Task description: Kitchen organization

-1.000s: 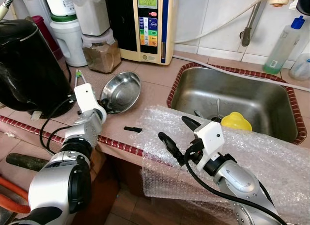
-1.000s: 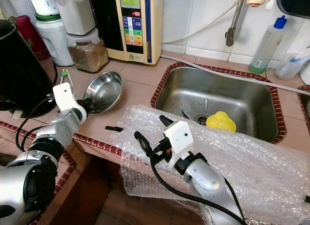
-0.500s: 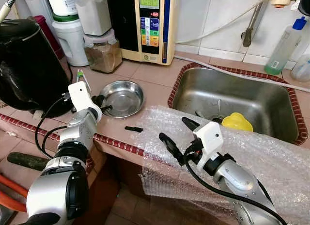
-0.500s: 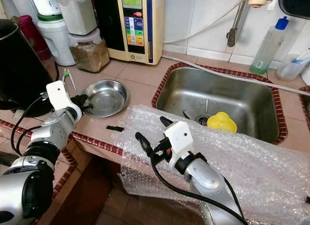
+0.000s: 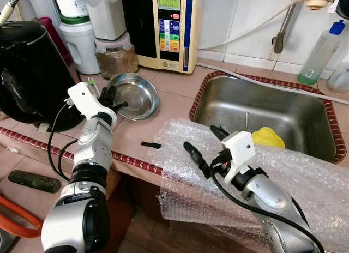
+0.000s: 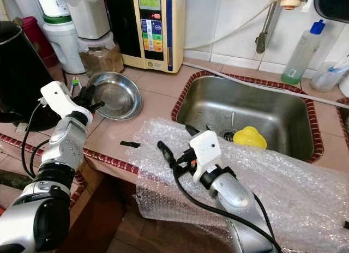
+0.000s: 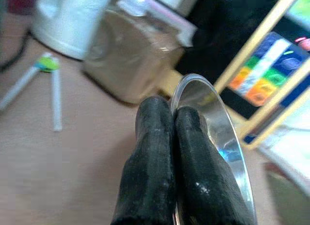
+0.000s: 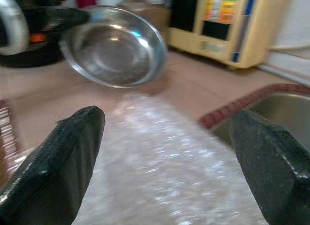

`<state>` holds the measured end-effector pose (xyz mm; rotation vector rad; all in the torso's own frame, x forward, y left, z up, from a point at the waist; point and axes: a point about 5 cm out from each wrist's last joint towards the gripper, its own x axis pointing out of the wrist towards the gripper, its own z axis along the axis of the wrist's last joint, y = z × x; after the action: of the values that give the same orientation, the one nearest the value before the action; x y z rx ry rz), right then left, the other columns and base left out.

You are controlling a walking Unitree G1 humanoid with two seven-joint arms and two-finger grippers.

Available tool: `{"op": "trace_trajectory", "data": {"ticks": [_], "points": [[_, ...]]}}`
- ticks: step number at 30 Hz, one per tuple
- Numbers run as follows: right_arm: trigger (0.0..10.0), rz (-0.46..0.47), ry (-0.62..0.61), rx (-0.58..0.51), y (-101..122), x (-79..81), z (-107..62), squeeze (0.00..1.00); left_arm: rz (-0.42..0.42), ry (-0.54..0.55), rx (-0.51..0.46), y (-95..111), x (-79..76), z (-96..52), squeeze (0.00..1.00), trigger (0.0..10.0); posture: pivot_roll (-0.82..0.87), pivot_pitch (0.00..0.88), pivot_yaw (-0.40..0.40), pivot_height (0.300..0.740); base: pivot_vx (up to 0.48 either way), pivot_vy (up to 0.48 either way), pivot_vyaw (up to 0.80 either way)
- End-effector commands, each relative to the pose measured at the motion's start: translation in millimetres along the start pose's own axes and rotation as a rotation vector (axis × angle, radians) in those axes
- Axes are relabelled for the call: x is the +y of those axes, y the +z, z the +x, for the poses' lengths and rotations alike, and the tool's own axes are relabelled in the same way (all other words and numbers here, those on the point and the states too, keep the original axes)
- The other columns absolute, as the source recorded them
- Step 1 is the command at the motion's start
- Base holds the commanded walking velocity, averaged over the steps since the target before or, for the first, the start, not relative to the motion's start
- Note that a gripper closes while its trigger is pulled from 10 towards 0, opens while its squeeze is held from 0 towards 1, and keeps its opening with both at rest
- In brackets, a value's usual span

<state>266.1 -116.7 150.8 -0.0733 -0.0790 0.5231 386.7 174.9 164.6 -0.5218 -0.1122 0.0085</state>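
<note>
Steel bowl (image 5: 135,95) hung tilted above the tiled counter (image 5: 174,97), its near rim pinched between the closed fingers of our left gripper (image 5: 110,98), just in front of the spice jar (image 5: 116,55). Our right gripper (image 5: 206,146) hovered with fingers spread wide over the bubble wrap (image 5: 305,176) beside the sink (image 5: 262,114).

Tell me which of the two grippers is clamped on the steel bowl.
The left gripper, pinching the steel bowl by its rim; the right gripper hovers open over bubble wrap.
</note>
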Motion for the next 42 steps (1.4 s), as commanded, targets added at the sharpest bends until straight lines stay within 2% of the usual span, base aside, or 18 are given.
{"op": "trace_trajectory", "data": {"ticks": [1,5,8,11,12,14,17,22,23,24,28,35,38,42], "points": [[10.0,0.005,-0.074,-0.034,6.0,-11.2,3.0,0.00,-0.027,-0.074,-0.067,10.5,-10.2,1.2,0.00,0.0,-0.05,0.028,0.045,0.740,0.000,0.000,0.00],[10.0,0.049,-0.153,-0.069,10.6,-23.9,8.1,0.00,-0.082,-0.202,-0.097,9.8,-29.3,-1.8,0.00,0.0,-0.04,0.027,0.038,0.740,0.000,0.000,0.00],[10.0,0.118,-0.210,-0.107,15.1,-31.8,13.0,0.00,-0.113,-0.314,-0.094,6.8,-46.1,-6.6,0.00,0.0,-0.04,0.027,0.038,0.740,0.000,0.000,0.00],[10.0,0.233,-0.259,-0.162,21.2,-39.3,22.5,0.00,-0.121,-0.471,-0.068,-2.8,-69.0,-17.4,0.00,0.0,-0.04,0.027,0.037,0.740,0.000,0.000,0.00],[10.0,0.233,-0.259,-0.162,21.2,-39.3,22.5,0.00,-0.121,-0.471,-0.068,-2.8,-69.0,-17.4,0.00,0.0,-0.04,0.027,0.037,0.740,0.000,0.000,0.00],[10.0,0.287,-0.270,-0.200,26.7,-42.2,29.0,0.00,-0.120,-0.583,-0.032,-11.6,-85.2,-27.9,0.00,0.0,-0.04,0.027,0.037,0.740,0.000,0.000,0.00],[10.0,0.308,-0.271,-0.218,30.9,-44.5,34.9,0.00,-0.113,-0.636,-0.006,-19.0,-93.8,-34.9,0.00,0.0,-0.03,0.028,0.034,0.740,0.000,0.000,0.00],[10.0,0.315,-0.270,-0.219,31.1,-45.6,40.9,0.00,-0.141,-0.671,0.009,-21.6,-99.0,-40.8,0.00,0.0,-0.03,0.028,0.034,0.740,0.000,0.000,0.00],[4.6,0.336,-0.281,-0.218,30.7,-47.2,44.5,0.00,-0.156,-0.697,0.014,-20.9,-102.8,-43.7,0.00,0.0,-0.03,0.028,0.034,0.740,0.000,0.000,0.00],[0.0,0.343,-0.288,-0.215,30.4,-47.9,45.8,0.00,-0.158,-0.705,0.015,-20.6,-103.8,-44.4,0.00,0.0,-0.03,0.028,0.034,0.740,0.000,0.000,0.00],[0.0,0.394,-0.307,-0.220,33.4,-51.0,53.9,0.00,-0.166,-0.713,0.014,-18.3,-104.1,-46.9,0.00,0.0,-0.03,0.027,0.033,0.740,0.000,0.000,0.00],[0.0,0.483,-0.342,-0.220,28.8,-59.8,54.3,0.00,-0.178,-0.708,0.020,-16.4,-101.5,-49.4,0.00,0.0,-0.02,0.026,0.028,0.740,0.000,0.000,0.00],[0.0,0.501,-0.332,-0.212,26.8,-59.5,53.9,0.00,-0.181,-0.706,0.022,-16.8,-101.8,-50.2,0.00,0.0,-0.03,0.025,0.027,0.740,0.000,0.000,0.00],[0.0,0.572,-0.278,-0.185,17.7,-54.8,48.3,0.00,-0.189,-0.706,0.022,-16.6,-102.8,-50.4,0.00,0.0,-0.03,0.025,0.026,0.740,0.000,0.000,0.00]]}}
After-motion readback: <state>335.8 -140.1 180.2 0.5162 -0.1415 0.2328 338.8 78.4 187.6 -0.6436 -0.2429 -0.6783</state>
